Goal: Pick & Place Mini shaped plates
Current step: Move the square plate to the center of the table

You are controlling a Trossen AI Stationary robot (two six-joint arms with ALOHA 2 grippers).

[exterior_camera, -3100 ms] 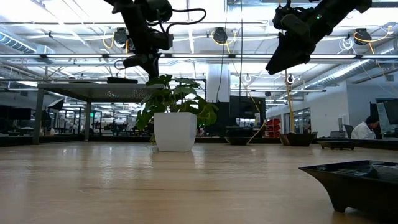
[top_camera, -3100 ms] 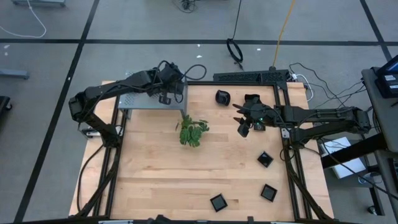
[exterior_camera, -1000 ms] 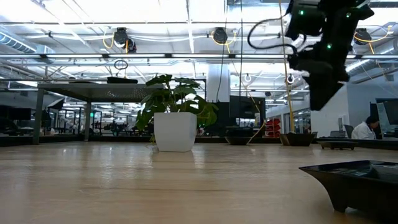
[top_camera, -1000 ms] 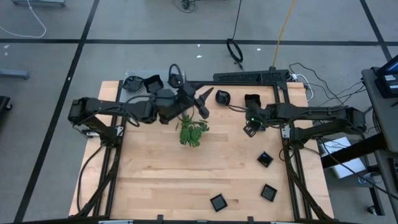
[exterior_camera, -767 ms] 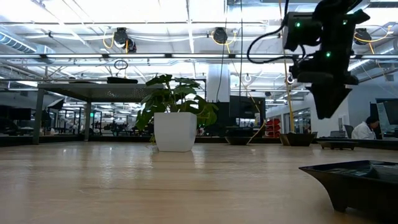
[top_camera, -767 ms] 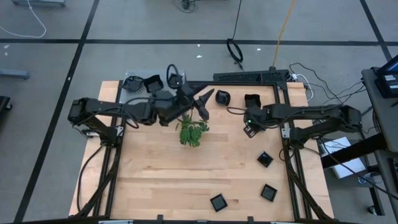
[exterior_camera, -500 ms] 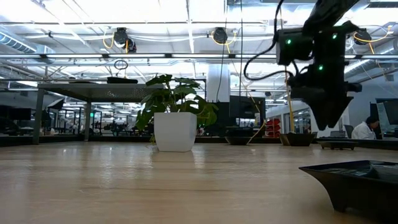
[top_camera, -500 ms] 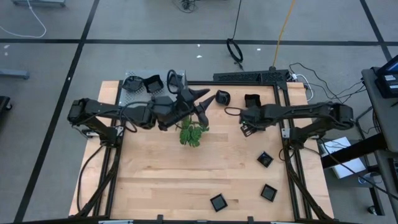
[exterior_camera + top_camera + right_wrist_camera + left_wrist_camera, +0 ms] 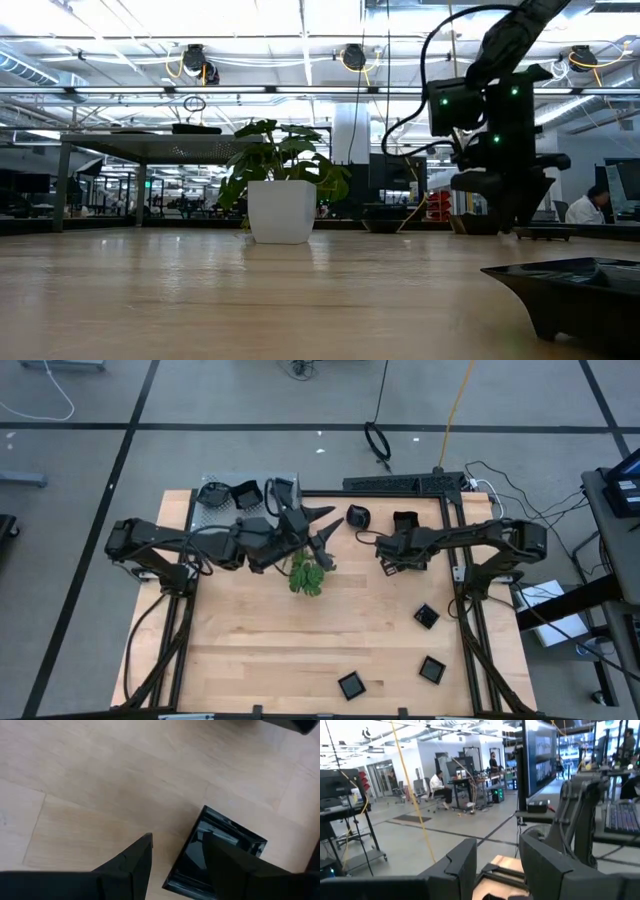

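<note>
Small black plates lie about the wooden table: a rounded one (image 9: 358, 517) and a square one (image 9: 405, 520) at the far side, and three square ones (image 9: 426, 616) (image 9: 431, 668) (image 9: 351, 685) toward the near right. Two more (image 9: 212, 494) (image 9: 245, 492) sit on the grey box (image 9: 205, 512). My right gripper (image 9: 390, 560) (image 9: 505, 225) points down, low over the table and open. In its wrist view a square plate (image 9: 220, 847) lies on the wood just below, partly behind one finger (image 9: 230, 865). My left gripper (image 9: 330, 532) (image 9: 497, 865) hangs open and level above the green plant (image 9: 308, 572), with nothing between its fingers.
The potted plant (image 9: 283, 190) stands mid-table, under my left arm. One plate (image 9: 570, 290) lies close to the low camera. A dark frame (image 9: 400, 483) and cables run along the far edge. Bare wood lies at the table's near left (image 9: 250, 650).
My right gripper has come down from high above the table to just over it. It has shifted toward the table's right edge and tipped and rolled until it points steeply down. Its fingers have stayed open. My left gripper has swung up and over the plant.
</note>
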